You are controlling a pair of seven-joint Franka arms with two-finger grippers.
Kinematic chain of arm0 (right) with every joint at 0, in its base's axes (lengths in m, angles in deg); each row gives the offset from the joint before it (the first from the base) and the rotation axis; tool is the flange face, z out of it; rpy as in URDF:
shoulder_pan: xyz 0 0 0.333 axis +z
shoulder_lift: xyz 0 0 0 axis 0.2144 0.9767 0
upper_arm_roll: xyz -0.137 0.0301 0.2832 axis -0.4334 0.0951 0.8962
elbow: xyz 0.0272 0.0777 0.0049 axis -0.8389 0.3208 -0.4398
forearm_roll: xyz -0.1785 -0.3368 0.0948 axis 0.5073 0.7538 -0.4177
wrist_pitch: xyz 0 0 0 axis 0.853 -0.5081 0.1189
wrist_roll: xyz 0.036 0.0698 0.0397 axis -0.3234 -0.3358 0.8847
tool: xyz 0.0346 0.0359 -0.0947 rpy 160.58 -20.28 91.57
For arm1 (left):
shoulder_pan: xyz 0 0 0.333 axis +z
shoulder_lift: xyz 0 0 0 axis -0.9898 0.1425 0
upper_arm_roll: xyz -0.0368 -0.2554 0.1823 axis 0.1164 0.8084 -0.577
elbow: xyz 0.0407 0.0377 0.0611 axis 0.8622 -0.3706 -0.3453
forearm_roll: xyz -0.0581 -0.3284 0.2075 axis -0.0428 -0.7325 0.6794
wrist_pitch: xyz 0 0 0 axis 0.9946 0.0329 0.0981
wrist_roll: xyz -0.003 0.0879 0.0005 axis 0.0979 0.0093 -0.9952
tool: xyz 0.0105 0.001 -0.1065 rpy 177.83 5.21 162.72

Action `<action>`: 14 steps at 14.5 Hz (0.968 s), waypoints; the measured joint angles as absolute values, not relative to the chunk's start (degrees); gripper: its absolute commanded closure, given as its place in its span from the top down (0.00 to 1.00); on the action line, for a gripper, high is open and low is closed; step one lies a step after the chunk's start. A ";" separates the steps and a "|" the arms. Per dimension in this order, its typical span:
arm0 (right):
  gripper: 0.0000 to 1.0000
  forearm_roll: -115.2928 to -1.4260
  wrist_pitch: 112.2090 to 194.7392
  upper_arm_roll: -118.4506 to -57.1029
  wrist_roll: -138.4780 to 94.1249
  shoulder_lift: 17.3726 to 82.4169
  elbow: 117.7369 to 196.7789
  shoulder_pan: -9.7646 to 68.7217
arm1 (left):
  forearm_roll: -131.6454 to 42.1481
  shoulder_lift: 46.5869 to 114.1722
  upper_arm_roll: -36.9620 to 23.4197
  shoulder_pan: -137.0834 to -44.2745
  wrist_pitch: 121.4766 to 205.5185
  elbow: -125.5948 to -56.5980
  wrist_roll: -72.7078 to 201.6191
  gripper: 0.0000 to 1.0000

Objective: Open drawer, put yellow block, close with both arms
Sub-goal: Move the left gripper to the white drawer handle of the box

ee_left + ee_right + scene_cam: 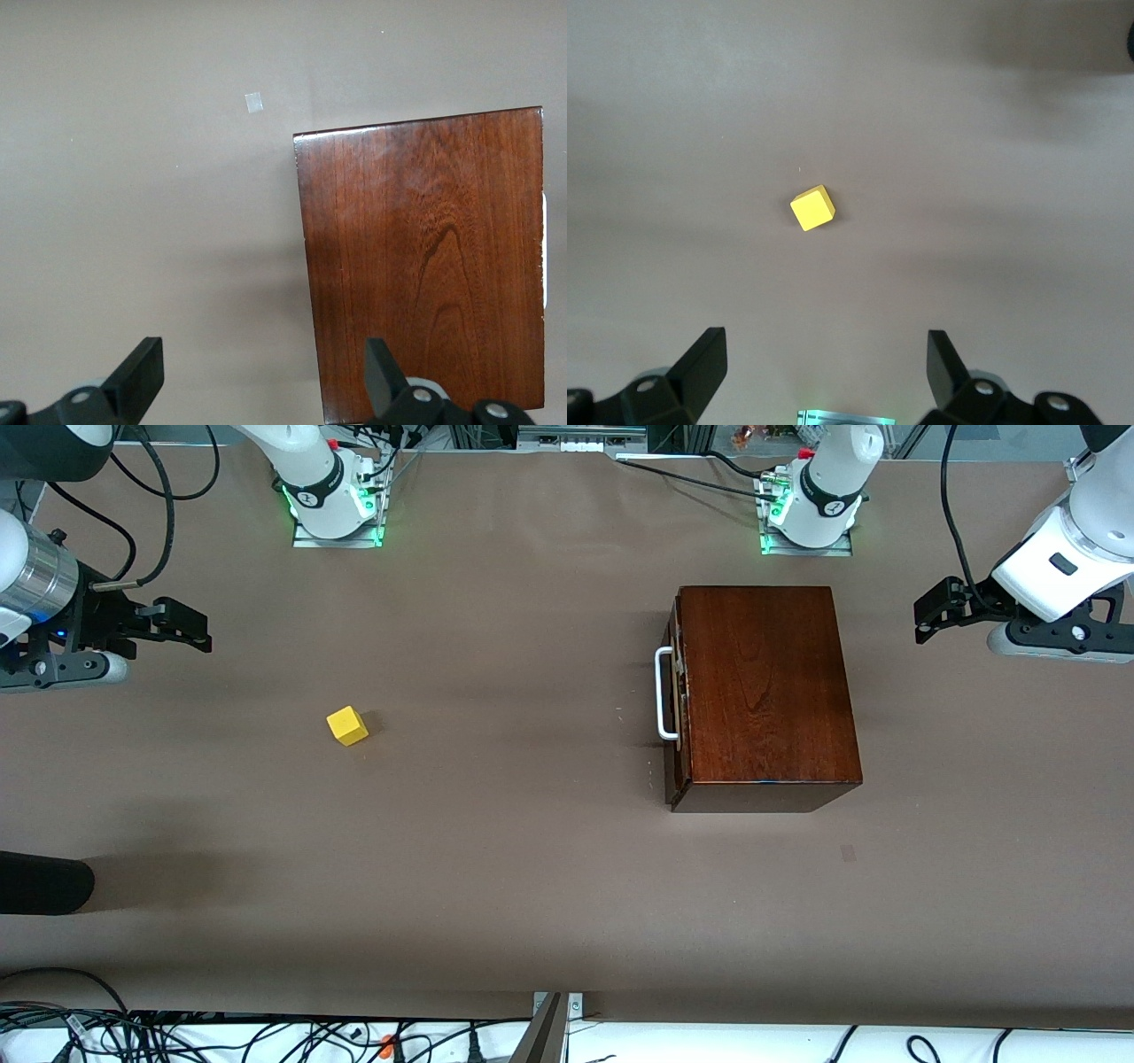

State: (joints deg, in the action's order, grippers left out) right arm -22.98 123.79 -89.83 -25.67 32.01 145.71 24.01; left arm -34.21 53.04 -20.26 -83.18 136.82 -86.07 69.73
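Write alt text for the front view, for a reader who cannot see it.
A closed mahogany box with a white drawer handle sits toward the left arm's end of a brown table; a yellow block lies toward the right arm's end. Left hand and right hand wait open, empty, at the table's ends.

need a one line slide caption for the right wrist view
Right gripper, jaws open, hovers above the yellow block lying alone on the brown table.

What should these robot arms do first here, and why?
Probably the left gripper, open and empty, should move to the white handle, since the drawer looks shut. The yellow block lies on the table while the open right gripper waits.
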 measured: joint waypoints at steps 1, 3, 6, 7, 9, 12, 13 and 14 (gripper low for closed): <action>1.00 -22.98 123.79 -89.83 -25.68 32.01 145.71 24.01 | -34.21 53.04 -20.26 -83.18 136.82 -86.06 69.73 1.00; 1.00 -22.98 123.75 -89.83 -25.68 32.01 145.71 24.01 | -34.21 53.04 -20.27 -83.18 136.82 -86.06 69.73 1.00; 1.00 -22.98 123.57 -89.83 -25.67 32.01 145.71 24.01 | -34.21 53.04 -20.36 -83.15 136.82 -86.06 69.73 1.00; 1.00 -22.98 123.51 -89.83 -25.68 32.01 145.71 24.01 | -34.21 53.04 -20.36 -83.15 136.82 -86.06 69.73 1.00; 1.00 -22.98 123.49 -89.83 -25.68 32.01 145.71 24.01 | -34.21 53.04 -20.36 -83.15 136.81 -86.04 69.73 1.00; 1.00 -22.98 123.48 -89.83 -25.68 32.01 145.71 24.01 | -34.21 53.04 -19.87 -83.20 136.81 -86.04 69.73 1.00; 1.00 -22.98 123.47 -89.83 -25.67 32.01 145.71 24.01 | -34.21 53.04 -19.35 -83.21 136.81 -86.04 69.73 1.00; 1.00 -22.98 123.45 -89.82 -25.68 32.01 145.71 24.01 | -34.21 53.04 -18.91 -83.23 136.81 -86.04 69.72 1.00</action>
State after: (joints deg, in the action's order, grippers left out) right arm -22.98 123.45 -89.82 -25.68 32.01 145.71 24.01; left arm -34.21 53.04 -18.91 -83.23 136.81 -86.04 69.72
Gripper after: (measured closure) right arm 0.000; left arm 0.000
